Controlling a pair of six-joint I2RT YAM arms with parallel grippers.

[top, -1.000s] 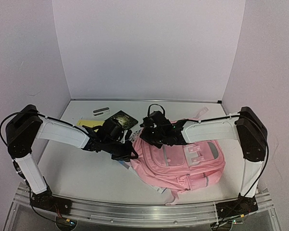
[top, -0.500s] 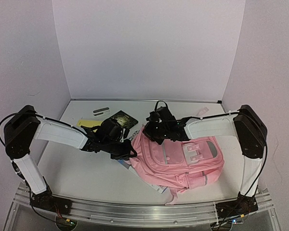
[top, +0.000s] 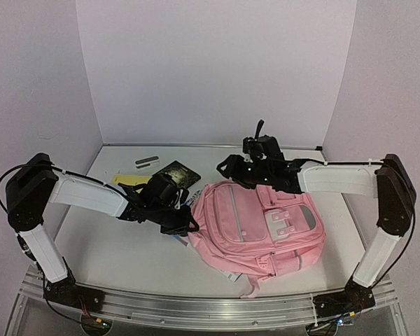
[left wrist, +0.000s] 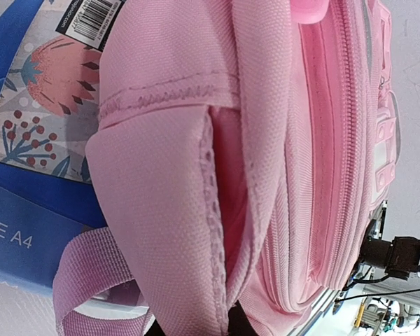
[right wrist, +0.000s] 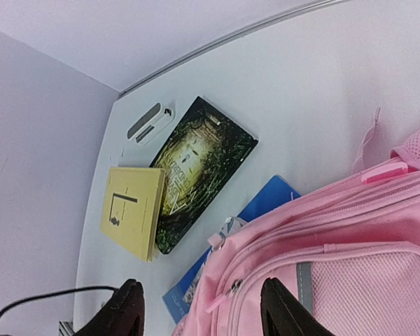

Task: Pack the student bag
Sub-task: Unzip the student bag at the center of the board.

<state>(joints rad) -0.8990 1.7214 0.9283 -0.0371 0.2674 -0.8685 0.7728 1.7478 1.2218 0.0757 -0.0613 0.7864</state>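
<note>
The student bag [top: 266,224], pink with grey patches, lies front side up on the table, right of centre. My left gripper [top: 180,218] is at its left edge, shut on a fold of the pink fabric [left wrist: 196,210], which fills the left wrist view. Its jaws show only as a dark spot at the bottom of that view [left wrist: 241,325]. My right gripper [top: 227,168] hangs above the bag's far left corner, open and holding nothing. Both black fingers [right wrist: 126,311] straddle the zipped top of the bag [right wrist: 350,266] from above.
A blue A4 pad [right wrist: 266,199] lies partly under the bag's left edge [left wrist: 28,175]. Behind it are a dark green book [top: 176,172], a yellow notebook [top: 129,180] and a small white and grey object [top: 147,162]. Walls close in the back and both sides.
My right gripper has opened, let go of the bag's top and moved up and back to the right. The bag has settled flatter. The left arm has stayed put.
</note>
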